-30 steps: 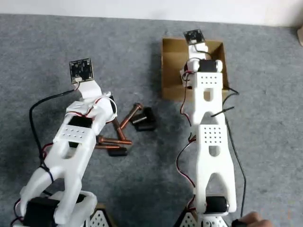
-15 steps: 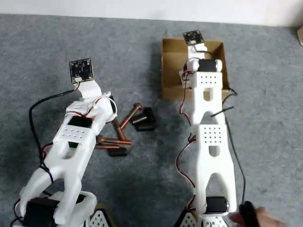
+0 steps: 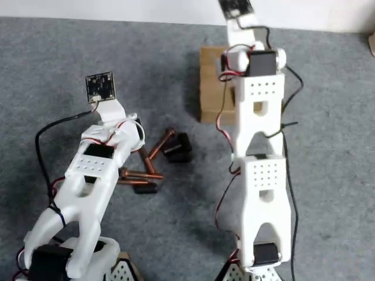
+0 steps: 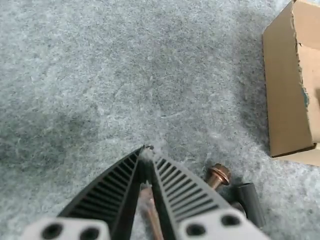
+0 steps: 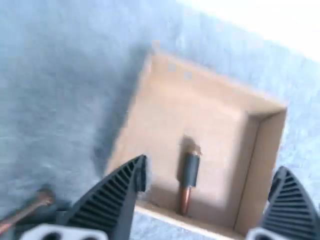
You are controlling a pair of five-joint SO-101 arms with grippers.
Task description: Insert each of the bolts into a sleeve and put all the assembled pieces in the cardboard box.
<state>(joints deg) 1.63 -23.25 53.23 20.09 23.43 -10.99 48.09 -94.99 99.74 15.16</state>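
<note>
The left claw [image 4: 146,150] is closed, tips touching, low over the grey bench [image 4: 100,75]. A copper bolt [image 4: 218,175] and a black sleeve [image 4: 250,202] lie just beside it, near more bolts [image 3: 140,174]. Farther off, the right claw [image 5: 211,167] is wide open and holds nothing, up above the cardboard box [image 5: 260,150]. One bolt in a sleeve [image 5: 189,175] lies inside the box. Bare bench lies between the pile and the box.
</note>
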